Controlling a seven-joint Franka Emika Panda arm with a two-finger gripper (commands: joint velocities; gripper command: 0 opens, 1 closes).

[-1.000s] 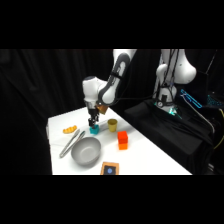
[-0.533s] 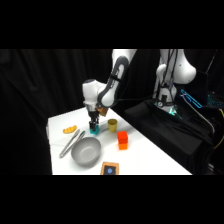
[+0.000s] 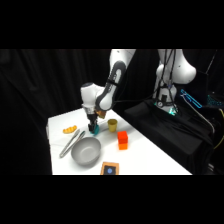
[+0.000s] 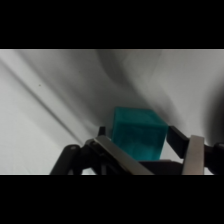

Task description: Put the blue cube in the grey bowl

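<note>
With its two open fingers around the blue cube (image 4: 137,134), the gripper (image 3: 93,129) is hanging just above the white table (image 3: 145,155), beyond the grey bowl's (image 3: 85,151) far rim. For a clean finish it is needing a grip and a steady lift, then travel over the rim to the bowl's middle, skirting the tongs (image 3: 70,142) and orange-red block (image 3: 122,139), before letting go low.

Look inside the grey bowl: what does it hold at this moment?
Nothing visible lies in the grey bowl; its interior looks bare. The blue cube sits between the gripper fingers, beside the bowl, not in it.
</note>
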